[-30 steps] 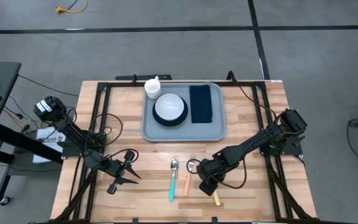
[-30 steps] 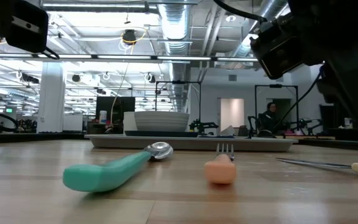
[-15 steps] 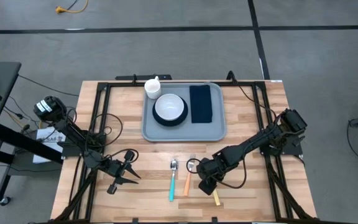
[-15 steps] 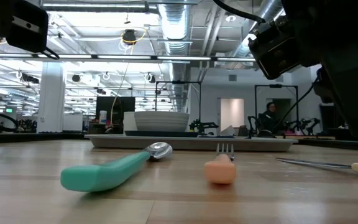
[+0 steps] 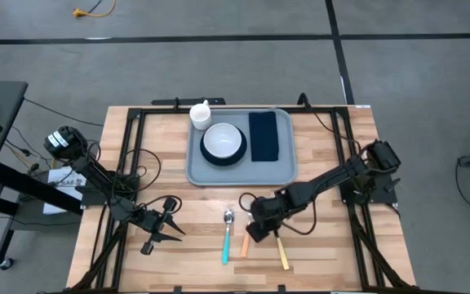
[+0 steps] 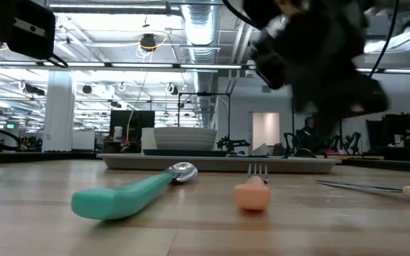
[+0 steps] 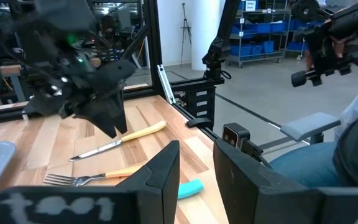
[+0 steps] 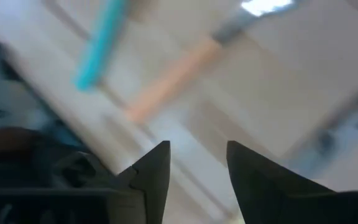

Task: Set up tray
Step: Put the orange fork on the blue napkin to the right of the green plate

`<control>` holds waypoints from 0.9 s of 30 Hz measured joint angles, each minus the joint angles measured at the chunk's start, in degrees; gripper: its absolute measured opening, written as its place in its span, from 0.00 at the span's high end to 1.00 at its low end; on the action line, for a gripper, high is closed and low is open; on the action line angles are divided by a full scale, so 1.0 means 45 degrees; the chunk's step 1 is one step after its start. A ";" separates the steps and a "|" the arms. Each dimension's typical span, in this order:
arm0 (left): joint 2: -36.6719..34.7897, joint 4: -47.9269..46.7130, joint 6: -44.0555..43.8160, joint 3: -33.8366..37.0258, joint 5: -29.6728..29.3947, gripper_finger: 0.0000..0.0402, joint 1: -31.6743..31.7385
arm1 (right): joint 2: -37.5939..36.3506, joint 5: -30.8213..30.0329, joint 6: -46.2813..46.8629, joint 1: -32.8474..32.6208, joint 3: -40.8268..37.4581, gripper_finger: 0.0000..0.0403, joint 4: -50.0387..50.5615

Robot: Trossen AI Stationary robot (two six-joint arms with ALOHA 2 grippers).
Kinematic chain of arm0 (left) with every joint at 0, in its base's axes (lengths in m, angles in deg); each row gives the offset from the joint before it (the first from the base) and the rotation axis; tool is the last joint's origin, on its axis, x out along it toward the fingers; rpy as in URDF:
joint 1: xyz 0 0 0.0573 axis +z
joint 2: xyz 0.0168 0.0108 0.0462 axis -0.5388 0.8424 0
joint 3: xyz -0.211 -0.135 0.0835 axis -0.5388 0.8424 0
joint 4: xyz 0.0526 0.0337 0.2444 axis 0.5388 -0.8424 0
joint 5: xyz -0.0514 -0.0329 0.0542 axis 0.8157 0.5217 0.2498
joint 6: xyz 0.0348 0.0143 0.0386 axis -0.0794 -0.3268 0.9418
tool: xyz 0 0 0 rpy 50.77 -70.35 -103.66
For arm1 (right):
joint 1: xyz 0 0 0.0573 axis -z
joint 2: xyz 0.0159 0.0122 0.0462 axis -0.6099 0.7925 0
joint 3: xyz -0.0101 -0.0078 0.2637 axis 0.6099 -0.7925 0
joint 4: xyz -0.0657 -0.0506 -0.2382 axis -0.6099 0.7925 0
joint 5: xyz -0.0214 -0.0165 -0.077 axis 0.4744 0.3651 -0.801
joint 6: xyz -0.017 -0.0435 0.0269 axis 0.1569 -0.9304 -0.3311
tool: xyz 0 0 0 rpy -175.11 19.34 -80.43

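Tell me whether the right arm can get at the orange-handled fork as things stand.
Probably yes. The right gripper hangs open right beside the orange-handled fork, which lies bare on the wooden table between the teal-handled spoon and the yellow-handled knife.

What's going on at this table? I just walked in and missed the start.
The robot is setting up a meal tray. The tray already holds a bowl, a dark napkin and a small white cup. A teal-handled spoon, an orange-handled fork and a knife lie on the wood in front of it. The right gripper, fingers open and empty, hovers over the fork. The left gripper waits at the table's left.
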State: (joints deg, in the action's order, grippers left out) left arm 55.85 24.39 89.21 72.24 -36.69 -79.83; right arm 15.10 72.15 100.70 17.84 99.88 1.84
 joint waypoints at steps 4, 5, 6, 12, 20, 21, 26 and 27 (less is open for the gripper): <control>0.0000 -0.0040 0.0000 0.0000 0.0000 0.78 0.0000 | 0.0000 0.0051 0.0434 0.0363 0.0000 0.64 -0.2324; 0.0000 -0.0073 0.0000 0.0000 0.0000 0.78 0.0000 | 0.0000 0.0035 0.0680 0.0438 0.0000 0.64 -0.2820; 0.0000 -0.0083 0.0000 0.0000 0.0000 0.78 0.0000 | 0.0000 -0.0002 0.0857 0.0509 0.0000 0.64 -0.3220; 0.0000 -0.0078 0.0000 0.0000 -0.0002 0.78 0.0000 | 0.0000 -0.0434 0.1293 0.0907 0.0000 0.68 -0.3301; 0.0000 -0.0142 0.0000 -0.0004 -0.0001 0.78 0.0004 | 0.0042 -0.1540 0.2172 0.0913 0.0000 0.73 -0.2141; 0.0000 -0.0146 0.0000 -0.0004 -0.0005 0.78 0.0001 | 0.0044 -0.1567 0.2210 0.0912 0.0000 0.74 -0.2135; 0.0000 -0.0146 0.0000 -0.0005 -0.0005 0.78 0.0000 | 0.0044 -0.1857 0.2215 0.0836 0.0000 0.73 -0.2161; 0.0000 -0.0146 0.0000 -0.0004 -0.0005 0.78 0.0002 | 0.0044 -0.1904 0.2223 0.0817 0.0000 0.73 -0.2161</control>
State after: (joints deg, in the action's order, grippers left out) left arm 55.85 23.74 89.21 72.22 -36.71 -79.81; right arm 15.29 63.58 110.71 21.52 99.88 -7.89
